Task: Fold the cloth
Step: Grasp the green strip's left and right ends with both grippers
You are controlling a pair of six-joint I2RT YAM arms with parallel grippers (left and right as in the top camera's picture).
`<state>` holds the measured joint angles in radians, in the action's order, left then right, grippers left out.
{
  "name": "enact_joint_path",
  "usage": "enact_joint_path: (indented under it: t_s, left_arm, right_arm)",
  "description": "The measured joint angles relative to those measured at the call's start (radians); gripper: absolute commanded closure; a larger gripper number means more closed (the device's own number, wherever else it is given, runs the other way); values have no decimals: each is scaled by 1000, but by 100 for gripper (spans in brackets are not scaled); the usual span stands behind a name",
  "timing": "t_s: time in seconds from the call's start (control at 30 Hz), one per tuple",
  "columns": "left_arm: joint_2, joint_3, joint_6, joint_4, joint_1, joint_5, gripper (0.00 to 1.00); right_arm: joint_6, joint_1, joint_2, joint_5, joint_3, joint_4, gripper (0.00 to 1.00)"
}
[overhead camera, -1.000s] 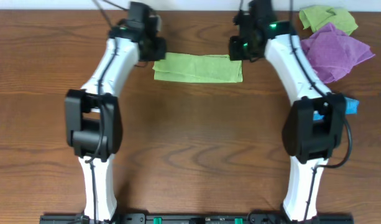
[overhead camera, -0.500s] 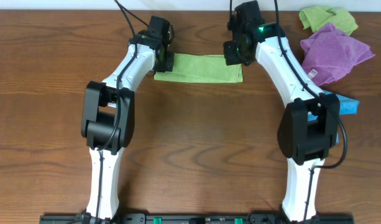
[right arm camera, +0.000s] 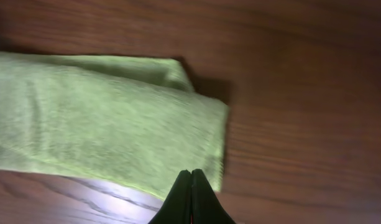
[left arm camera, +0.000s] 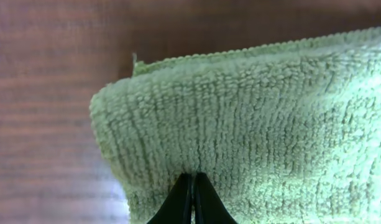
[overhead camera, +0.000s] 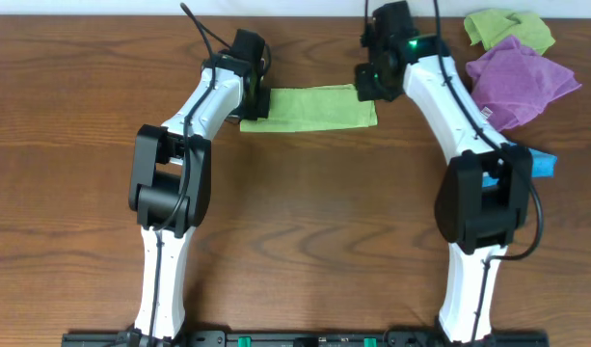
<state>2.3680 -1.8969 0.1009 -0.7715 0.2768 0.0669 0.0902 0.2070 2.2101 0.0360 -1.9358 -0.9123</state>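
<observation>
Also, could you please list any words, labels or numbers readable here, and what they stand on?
None is readable. The folded green cloth shows no print; a small white patch by the purple cloth is too small to read.

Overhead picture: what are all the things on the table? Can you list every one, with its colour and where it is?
folded cloth: one, lime green, far middle of the table, folded into a strip
second green cloth: one, lime green, crumpled in the far right corner
purple cloth: one, purple, crumpled, right next to the second green cloth
blue thing: one, blue, right side, partly hidden behind the right arm, so I cannot tell what it is
table: one, brown wood, under everything
arms: two, white and black; left arm and right arm reach to the strip's ends
tools: two, black, both shut; left tool at the left end, right tool at the right end
</observation>
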Motion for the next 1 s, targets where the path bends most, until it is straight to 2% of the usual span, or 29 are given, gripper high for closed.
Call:
enact_joint_path:
  t_s: [0.03,0.07,0.13,0.17,0.23,0.37,0.6,1.0]
  left_arm:
    - [0,-3,0,-15,0,-5,95]
    - [0,-4,0,-20,0,-10,94]
    - [0,-5,0,-28,1,-15,94]
    - [0,-5,0,-28,1,-15,94]
    - [0,-5,0,-28,1,-15,94]
    - [0,-6,0,-29,0,-15,94]
    - [0,-6,0,-29,0,-15,94]
    - [0,-6,0,-29,0,-15,94]
  right_arm:
    - [-3,-16,0,14,2,-7,95]
    - [-8,-31,0,29,3,-9,87]
    - [-23,-60,1,80,12,-11,64]
    - [-31,-70,2,112,16,-13,58]
    - [-51,-89,14,190,19,-17,39]
    - [-97,-135,78,423,19,-18,22]
    - [-110,-231,194,678,34,-18,18]
    - [-113,-226,227,791,32,35,18]
